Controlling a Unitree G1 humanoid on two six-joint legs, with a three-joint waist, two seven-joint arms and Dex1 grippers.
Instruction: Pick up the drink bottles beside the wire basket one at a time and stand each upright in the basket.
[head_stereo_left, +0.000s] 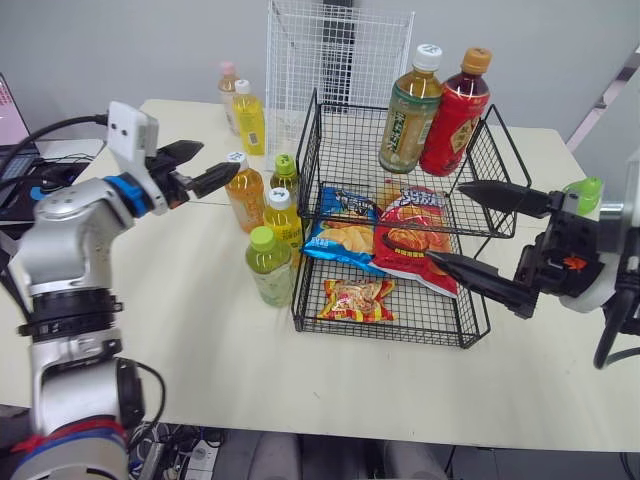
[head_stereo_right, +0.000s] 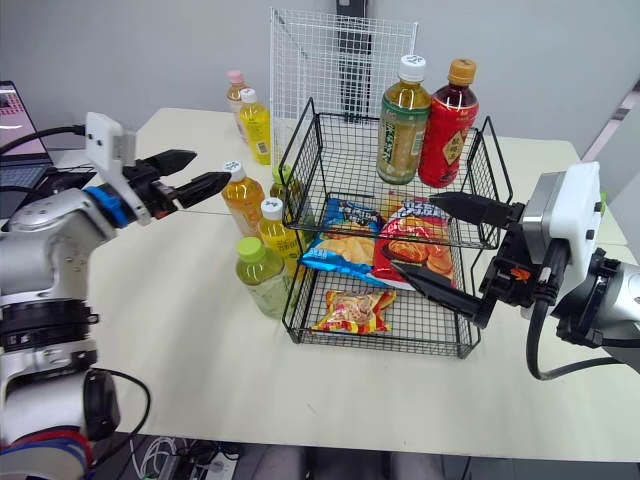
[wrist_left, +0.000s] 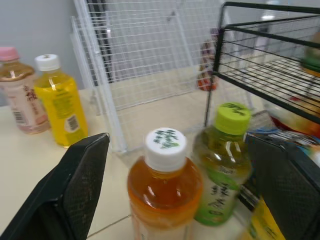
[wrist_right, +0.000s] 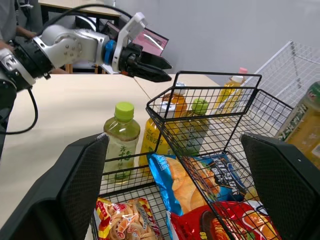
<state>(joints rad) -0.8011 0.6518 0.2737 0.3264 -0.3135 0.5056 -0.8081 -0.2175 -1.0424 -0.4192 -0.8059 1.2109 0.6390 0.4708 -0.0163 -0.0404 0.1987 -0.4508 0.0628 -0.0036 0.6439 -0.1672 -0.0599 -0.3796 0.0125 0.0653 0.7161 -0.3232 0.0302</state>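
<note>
The left tool (head_stereo_left: 218, 160), spread, hovers beside the white-capped amber plastic bottle (head_stereo_left: 245, 195) standing on the bench (head_stereo_left: 180, 320) left of the black wire basket (head_stereo_left: 350, 150). It should straddle the body squarely before closing

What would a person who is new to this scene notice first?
A black wire basket stands mid-table, with two tall bottles upright on its upper shelf and snack bags below. On the robot's left, small bottles cluster beside it, near the open left claw; the open right claw faces the basket's other side.
</note>
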